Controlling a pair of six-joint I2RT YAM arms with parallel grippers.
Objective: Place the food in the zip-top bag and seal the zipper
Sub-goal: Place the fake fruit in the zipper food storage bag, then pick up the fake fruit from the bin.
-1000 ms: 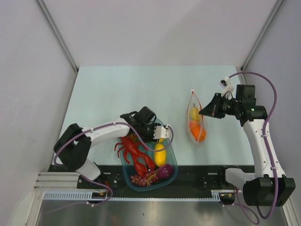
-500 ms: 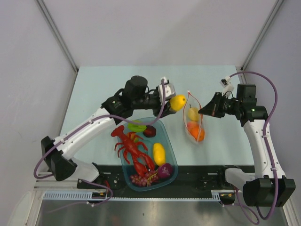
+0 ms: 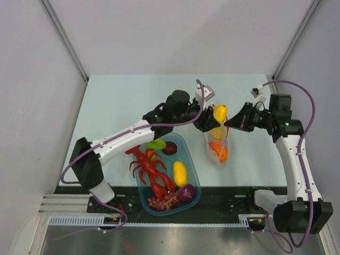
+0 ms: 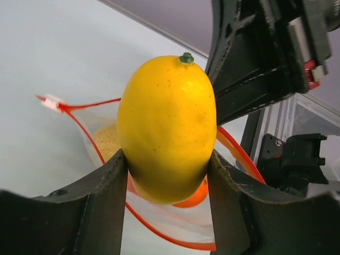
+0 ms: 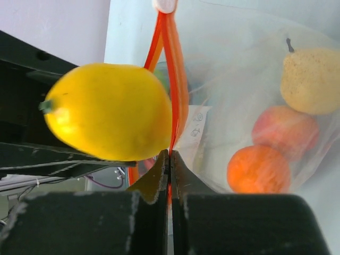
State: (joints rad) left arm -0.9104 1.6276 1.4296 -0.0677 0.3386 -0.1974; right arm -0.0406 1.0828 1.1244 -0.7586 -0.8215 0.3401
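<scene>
My left gripper (image 3: 214,118) is shut on a yellow lemon (image 3: 219,113), holding it right over the open mouth of the zip-top bag (image 3: 211,150). In the left wrist view the lemon (image 4: 167,127) fills the gap between the fingers of the gripper (image 4: 167,172), with the red zipper (image 4: 69,109) spread open below. My right gripper (image 3: 231,124) is shut on the bag's rim; its wrist view shows the gripper (image 5: 170,157) pinching the zipper (image 5: 170,64). Inside the bag lie an orange (image 5: 258,169), a peach (image 5: 284,130) and a pale yellow fruit (image 5: 311,79).
The translucent blue tub (image 3: 195,187) stands at the near edge, left of the bag. It holds a red lobster (image 3: 151,170), another yellow fruit (image 3: 180,172), dark purple pieces (image 3: 170,149) (image 3: 186,192) and a green piece (image 3: 155,143).
My left arm lifted the lemon out of the blue tub and swung it right to the bag's mouth. The right gripper kept its hold on the bag's rim.
</scene>
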